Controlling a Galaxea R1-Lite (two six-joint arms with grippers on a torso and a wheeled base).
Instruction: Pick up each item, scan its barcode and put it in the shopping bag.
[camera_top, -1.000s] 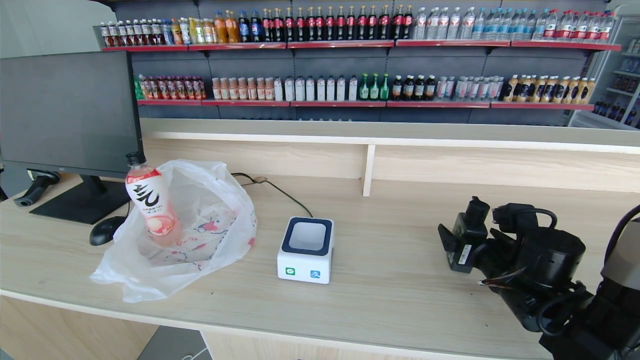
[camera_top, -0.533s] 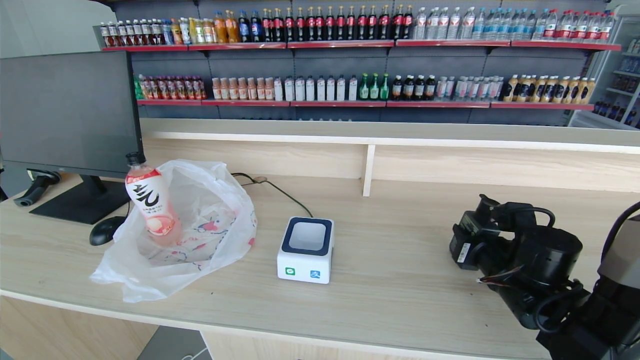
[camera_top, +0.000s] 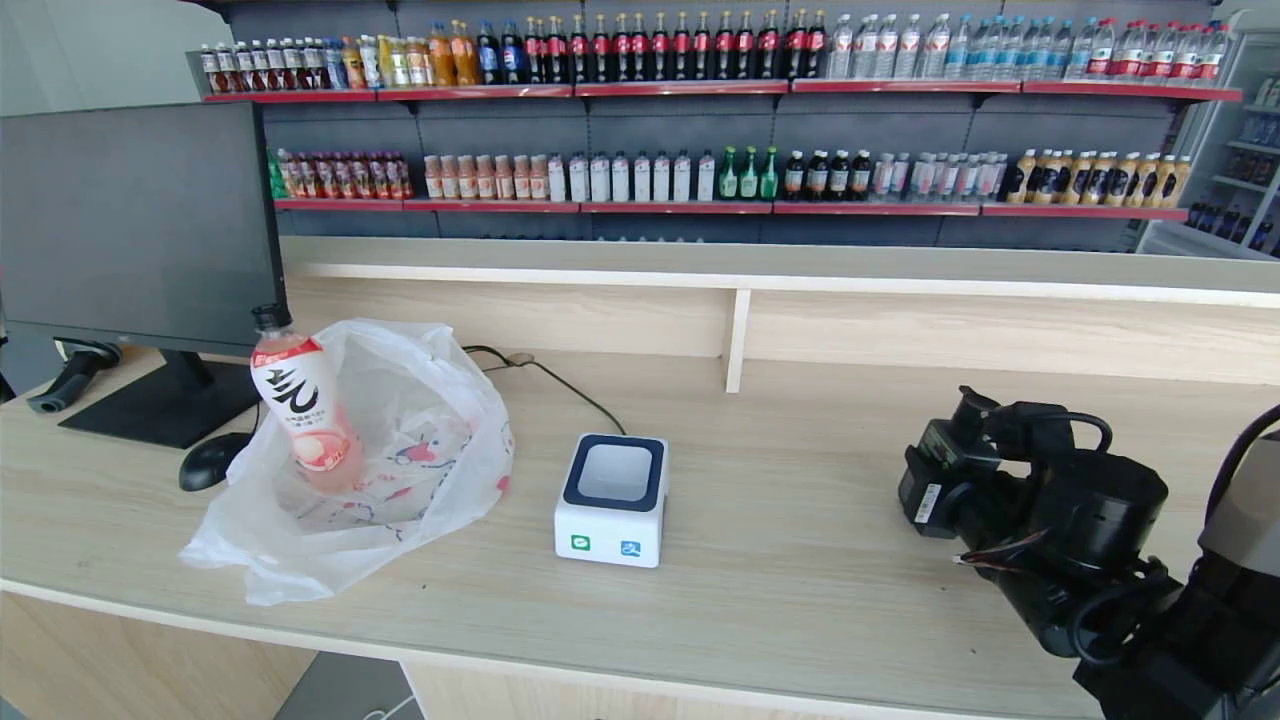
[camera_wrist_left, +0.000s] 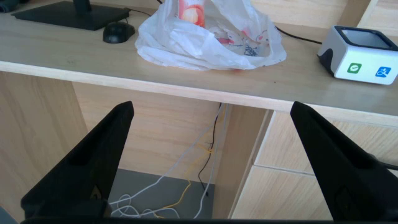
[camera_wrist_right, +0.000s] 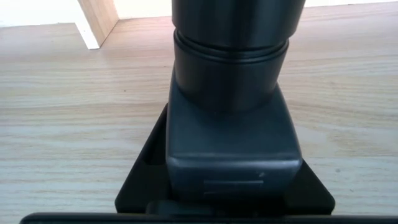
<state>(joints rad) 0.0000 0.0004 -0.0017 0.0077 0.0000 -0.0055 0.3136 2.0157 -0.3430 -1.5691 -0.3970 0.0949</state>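
Note:
A pink drink bottle with a black cap stands upright inside the open translucent shopping bag at the counter's left. A white barcode scanner with a dark-framed window sits mid-counter, just right of the bag. My right gripper hovers low over the bare counter at the right, far from both, with a dark object in it. In the left wrist view my left gripper is open and empty, below the counter's front edge, facing the bag, bottle and scanner.
A monitor on its stand, a black mouse and a hand-held scanner crowd the far left. A cable runs behind the scanner. A raised wooden ledge bounds the back; drink shelves stand beyond.
The right gripper has closed its fingers, then held still for the last half second. Bag, bottle and scanner have not moved.

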